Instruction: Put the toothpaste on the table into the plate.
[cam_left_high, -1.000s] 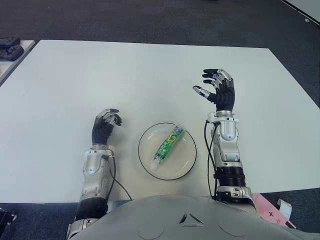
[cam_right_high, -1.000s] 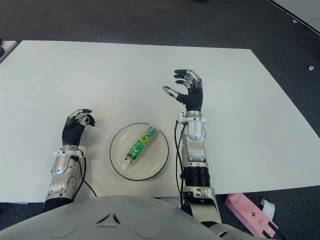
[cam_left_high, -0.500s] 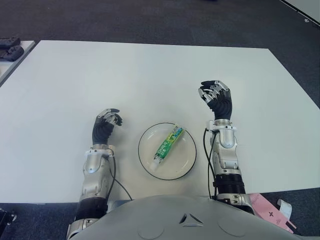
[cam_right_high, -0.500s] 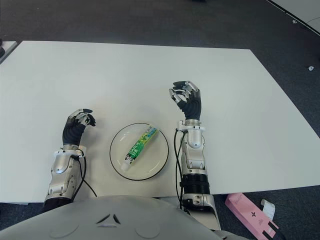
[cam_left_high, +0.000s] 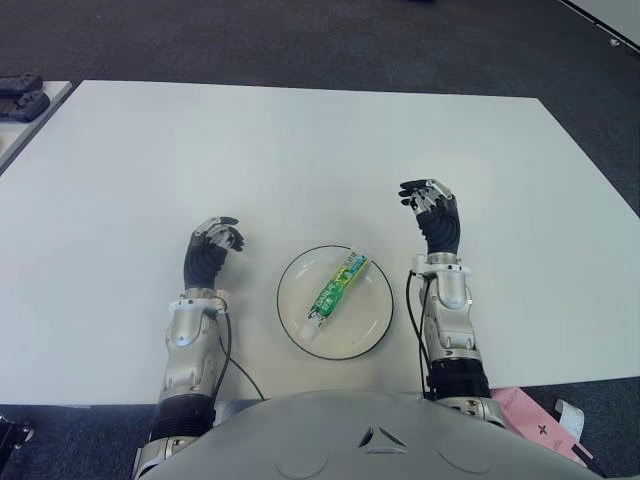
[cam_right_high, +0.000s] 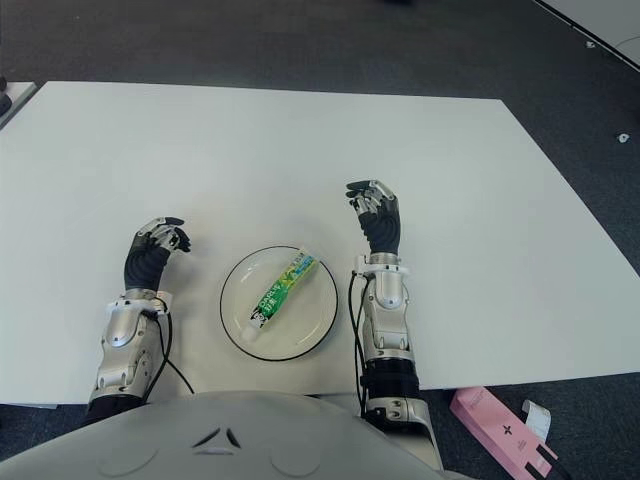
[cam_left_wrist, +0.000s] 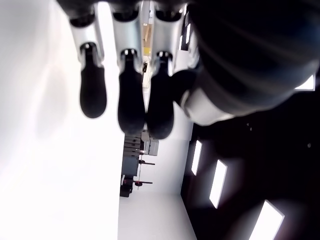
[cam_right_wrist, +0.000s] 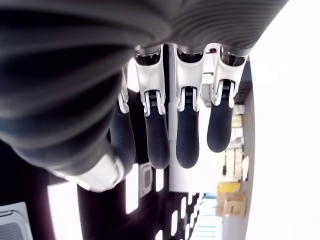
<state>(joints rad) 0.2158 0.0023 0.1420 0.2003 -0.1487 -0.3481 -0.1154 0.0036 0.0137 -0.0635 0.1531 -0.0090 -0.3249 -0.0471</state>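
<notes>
A green and white toothpaste tube (cam_left_high: 336, 290) lies slantwise inside the round white plate (cam_left_high: 368, 312) with a dark rim, near the table's front edge. My right hand (cam_left_high: 432, 208) is raised just right of the plate, apart from it, its fingers (cam_right_wrist: 183, 131) curled and holding nothing. On the plate's left, my left hand (cam_left_high: 213, 245) shows with its fingers (cam_left_wrist: 131, 100) curled, also empty. Neither hand touches the tube or the plate.
The white table (cam_left_high: 300, 150) stretches wide behind the plate. Dark devices (cam_left_high: 20, 95) lie on a neighbouring surface at the far left. A pink box (cam_left_high: 530, 412) sits on the floor beyond the table's front right edge.
My right hand has drawn back toward my body, and its spread fingers have curled in. The left hand, plate and toothpaste have stayed put.
</notes>
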